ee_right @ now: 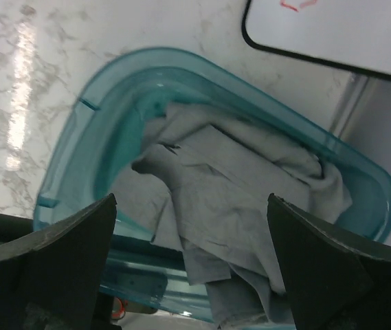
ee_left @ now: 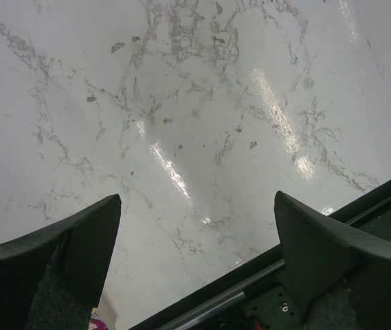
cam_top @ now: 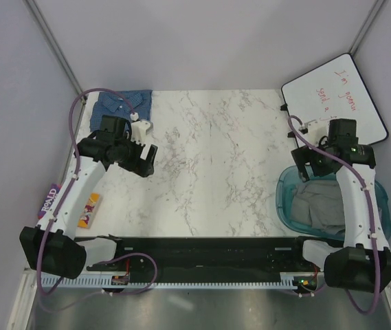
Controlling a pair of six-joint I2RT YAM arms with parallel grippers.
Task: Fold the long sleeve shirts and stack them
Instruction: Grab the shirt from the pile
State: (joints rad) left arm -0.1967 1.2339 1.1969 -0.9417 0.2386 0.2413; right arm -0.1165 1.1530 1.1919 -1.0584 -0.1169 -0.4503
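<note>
Judging from the layout, the task is near its midpoint. The blue shirt (cam_top: 119, 110) lies as a compact, flat rectangle at the far-left corner of the surface (cam_top: 216, 151). It appears folded, though the left arm hides part of it. The grey shirt (ee_right: 229, 199) lies crumpled inside the teal bin (cam_top: 280, 199) at the near-right of the surface. It is unfolded and is the only item visible in that container. No stack exists yet.

Steps left, by estimate:
- Lift the grey shirt out.
- Spread and fold it.
- Place it on the blue shirt.

The left end effector (ee_left: 198, 199) hovers over bare marble with its fingers fully spread, holding nothing. The right end effector (ee_right: 192, 199) hangs above the bin with its fingers fully spread, framing the grey shirt without gripping it.
</note>
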